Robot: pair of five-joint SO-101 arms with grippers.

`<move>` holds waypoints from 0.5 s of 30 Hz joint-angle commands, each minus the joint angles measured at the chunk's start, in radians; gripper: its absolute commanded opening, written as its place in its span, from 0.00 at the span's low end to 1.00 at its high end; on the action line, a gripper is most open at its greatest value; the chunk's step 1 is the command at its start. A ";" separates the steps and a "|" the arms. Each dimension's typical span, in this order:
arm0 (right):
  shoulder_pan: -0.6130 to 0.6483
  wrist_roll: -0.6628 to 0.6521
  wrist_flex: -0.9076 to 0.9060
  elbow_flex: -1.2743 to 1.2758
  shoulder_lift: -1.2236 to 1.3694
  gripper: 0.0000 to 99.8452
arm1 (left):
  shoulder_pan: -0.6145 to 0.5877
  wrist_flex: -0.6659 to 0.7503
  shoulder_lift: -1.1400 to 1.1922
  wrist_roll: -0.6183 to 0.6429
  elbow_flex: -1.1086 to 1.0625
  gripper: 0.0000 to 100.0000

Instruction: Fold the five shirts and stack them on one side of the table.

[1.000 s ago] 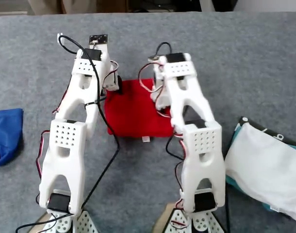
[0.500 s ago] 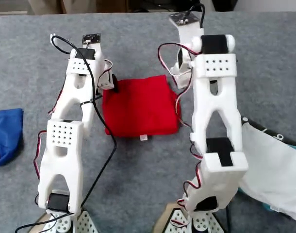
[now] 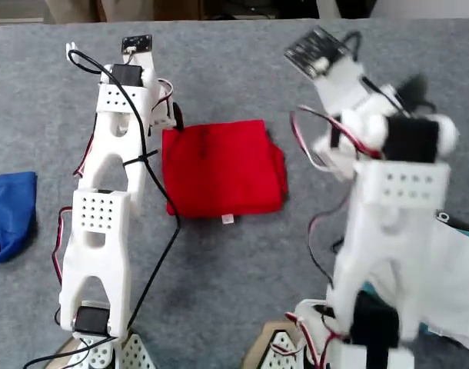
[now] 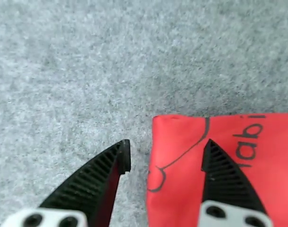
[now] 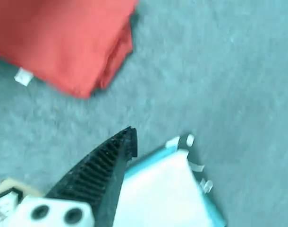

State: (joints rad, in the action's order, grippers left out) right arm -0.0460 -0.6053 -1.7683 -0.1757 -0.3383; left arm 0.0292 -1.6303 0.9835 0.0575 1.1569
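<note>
The right arm (image 3: pixel 396 200) has changed most: a second ago it was stretched low over the right edge of the red shirt (image 3: pixel 219 169). It has since risen and swung out to the right, and it now stands high over the pile on that side. The left arm (image 3: pixel 111 177) has drawn slightly away from the shirt's left edge, towards the far left. With both arms off it, the shirt is uncovered and has not moved.

The grey table (image 3: pixel 242 292) carries three lots of cloth. The red shirt lies in the middle, between the two arms, folded into a rough square. Its layers show along its right edge, and a small white tag (image 3: pixel 227 219) sticks out from its near edge. On the right side lies a white and teal pile (image 3: pixel 457 269), partly under the raised arm. A bunched blue shirt (image 3: pixel 10 215) lies at the left edge, well apart from the others.

The left arm reaches forward beside the red shirt. In its wrist view the left gripper (image 4: pixel 165 153) is part open over the shirt's corner. One black finger (image 4: pixel 106 170) is above bare table and the other above red cloth with dark print. The right gripper (image 5: pixel 127 142) hangs over the corner of the white and teal pile, with the red shirt farther off. This gripper is fully open.
</note>
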 commanded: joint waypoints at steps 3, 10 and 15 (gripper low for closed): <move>-0.124 0.304 -0.015 0.191 -0.217 0.61 | -0.040 -0.003 -0.015 -0.072 0.049 0.25; 0.027 1.030 0.060 0.421 -0.280 0.61 | -0.044 0.000 -0.015 -0.112 0.046 0.25; 0.217 1.401 0.448 0.673 -0.225 0.61 | -0.043 0.002 -0.013 -0.107 0.040 0.25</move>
State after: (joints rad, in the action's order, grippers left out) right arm 0.0706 0.5731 -1.5858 0.3859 -0.5823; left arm -0.0077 -1.6303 0.9835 -0.0468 1.1569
